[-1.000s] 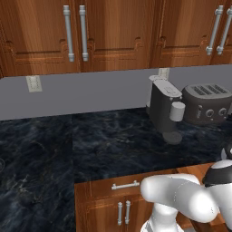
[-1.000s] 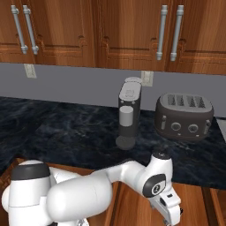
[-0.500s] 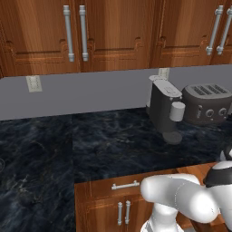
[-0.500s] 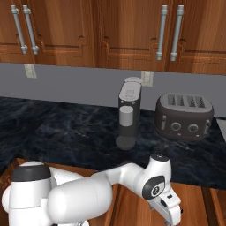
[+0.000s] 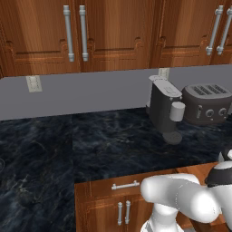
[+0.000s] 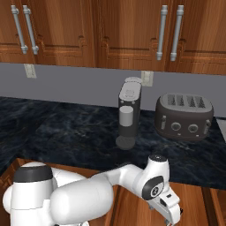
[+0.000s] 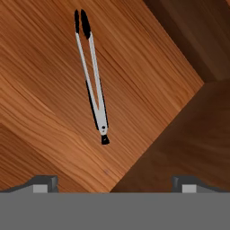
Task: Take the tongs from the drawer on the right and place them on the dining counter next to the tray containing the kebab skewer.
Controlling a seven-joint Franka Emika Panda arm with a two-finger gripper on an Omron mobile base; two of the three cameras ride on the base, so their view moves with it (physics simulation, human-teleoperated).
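The tongs [image 7: 99,114] lie flat on the wooden floor of the open drawer [image 7: 40,103]. They are slim silver arms with black tips, and their joined end points toward my hand. My gripper [image 7: 114,185] hangs above them, open, with its fingertips [image 7: 45,183] wide apart and nothing between them. The tongs sit a little to the left of the midline between the fingers. A darker drawer wall [image 7: 197,134] runs along the right. In the right base view my wrist [image 6: 155,189] dips low over the reddish-brown wood [image 6: 198,203]. The tray, the kebab skewer and the dining counter are out of view.
A black veined kitchen counter [image 5: 104,145] holds a coffee machine [image 5: 164,108] and a toaster [image 5: 207,103] against the grey wall. Tall cabinet doors [image 6: 128,31] hang above. A closed drawer front with a silver bar handle [image 5: 125,185] sits to the left of my arm.
My wrist has sunk slightly lower over the drawer. Nothing else has moved.
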